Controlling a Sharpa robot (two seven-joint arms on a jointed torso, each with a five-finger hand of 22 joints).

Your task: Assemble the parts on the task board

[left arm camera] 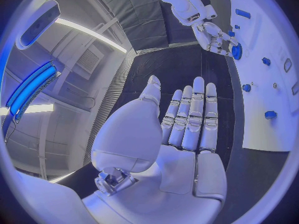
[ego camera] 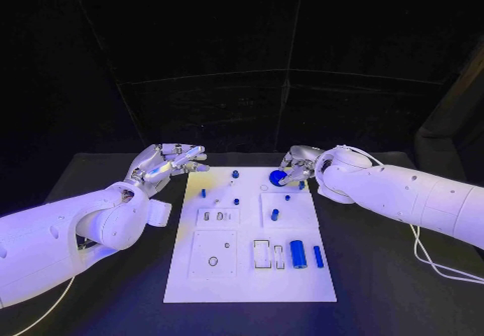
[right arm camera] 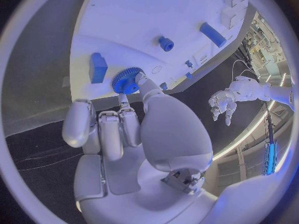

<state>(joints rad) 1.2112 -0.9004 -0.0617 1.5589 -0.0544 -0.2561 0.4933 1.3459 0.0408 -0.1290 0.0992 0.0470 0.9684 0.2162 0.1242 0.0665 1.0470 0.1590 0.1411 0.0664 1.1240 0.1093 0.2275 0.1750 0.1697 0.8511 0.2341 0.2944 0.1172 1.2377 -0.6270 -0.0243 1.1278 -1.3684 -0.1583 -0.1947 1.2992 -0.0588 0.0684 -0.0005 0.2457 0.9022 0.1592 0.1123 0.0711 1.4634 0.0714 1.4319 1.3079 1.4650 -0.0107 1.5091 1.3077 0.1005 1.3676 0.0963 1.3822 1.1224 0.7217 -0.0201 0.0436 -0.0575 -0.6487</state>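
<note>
From the head view, the right hand (ego camera: 292,170) pinches a blue gear (ego camera: 278,177) over the far right of the task board (ego camera: 252,280), while two blue bars (ego camera: 299,253) lie near right, long axes running near to far. The left wrist view shows the left hand (left arm camera: 181,134) flat, fingers straight, holding nothing; the right wrist view shows the gear's toothed face tilted toward the board

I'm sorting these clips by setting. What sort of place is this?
Probably a robotics lab test cell: a black table with dark drapes behind, a white task board of small blue parts, and ceiling strip lights in the wrist views.
</note>
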